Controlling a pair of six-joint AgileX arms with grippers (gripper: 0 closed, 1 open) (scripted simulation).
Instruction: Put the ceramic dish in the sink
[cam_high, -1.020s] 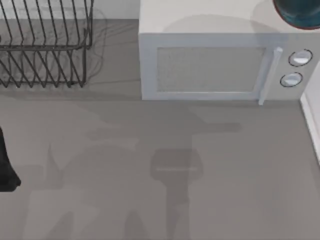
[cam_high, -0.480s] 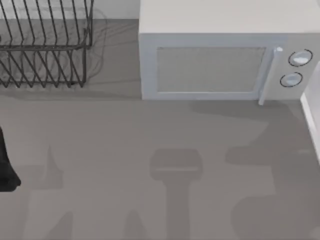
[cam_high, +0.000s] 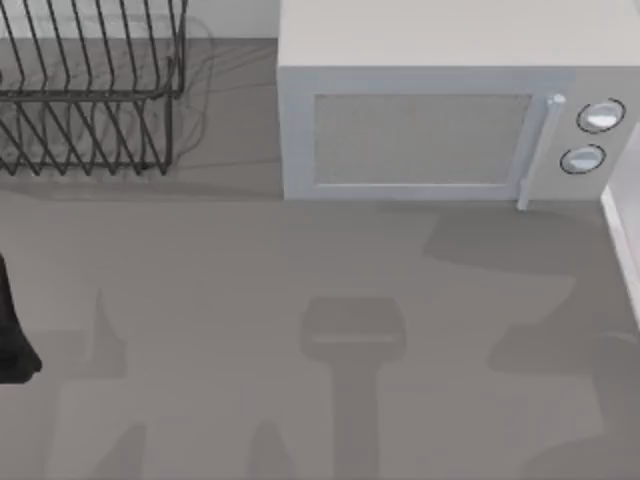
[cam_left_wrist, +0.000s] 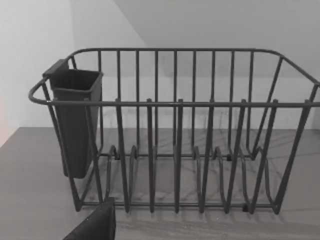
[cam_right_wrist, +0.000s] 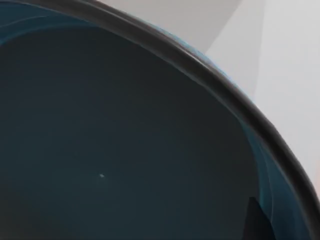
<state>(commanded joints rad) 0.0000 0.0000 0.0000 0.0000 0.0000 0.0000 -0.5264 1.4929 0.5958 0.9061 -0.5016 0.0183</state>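
A: Right wrist view is looking straight into the ceramic dish (cam_right_wrist: 115, 150), its dark inside and rim arc sitting very close to the lens. I'm judging the right arm is carrying it, since a dish that near the wrist is most likely being held up for the trip to the sink. Whether those fingers are pinching the rim or spread, I cannot tell.

B: And on the desk (cam_high: 250, 300) from above?

A: The microwave (cam_high: 440, 110) is sitting at twelve o'clock, door closed, and the wire dish rack (cam_high: 90, 90) at ten o'clock. The left arm (cam_high: 12, 330) is parking at nine o'clock, just its dark edge poking in. Its wrist camera is facing the rack (cam_left_wrist: 175, 135) and its dark cutlery cup (cam_left_wrist: 75, 120); its fingers' state I also cannot tell.

B: What is differing from a second back?

A: Then the dish was held up over the microwave's top at the one o'clock corner. Now that corner is bare, and soft shadows are drifting over the desk toward four o'clock, so the dish is probably travelling rightward.
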